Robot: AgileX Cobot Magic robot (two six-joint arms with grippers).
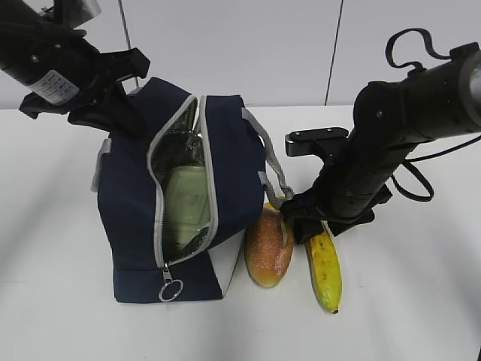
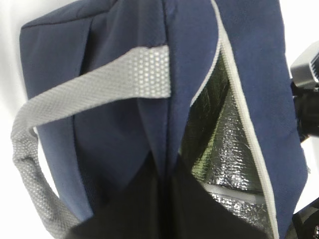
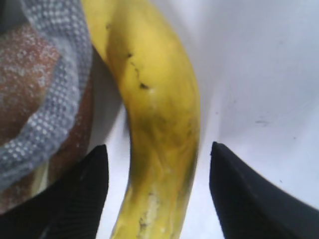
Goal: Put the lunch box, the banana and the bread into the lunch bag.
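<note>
The navy lunch bag [image 1: 135, 218] stands at the left with its zipper open. The green-lidded lunch box [image 1: 186, 199] sits inside against the silver lining. My left gripper [image 1: 124, 116] is shut on the bag's top fabric [image 2: 164, 149] and holds it. The bread [image 1: 267, 244] lies against the bag's right side. The banana [image 1: 325, 267] lies on the table just right of the bread. My right gripper [image 1: 319, 226] is open and low over the banana's middle; its two fingers straddle the banana [image 3: 159, 124] with gaps on both sides. A grey handle [image 3: 47, 119] drapes over the bread [image 3: 20, 79].
The white table [image 1: 406, 301] runs around the bag. A white wall stands behind. The bag's metal ring pull [image 1: 170, 289] hangs at its front bottom. The other grey handle [image 2: 75, 89] loops over the bag's left side.
</note>
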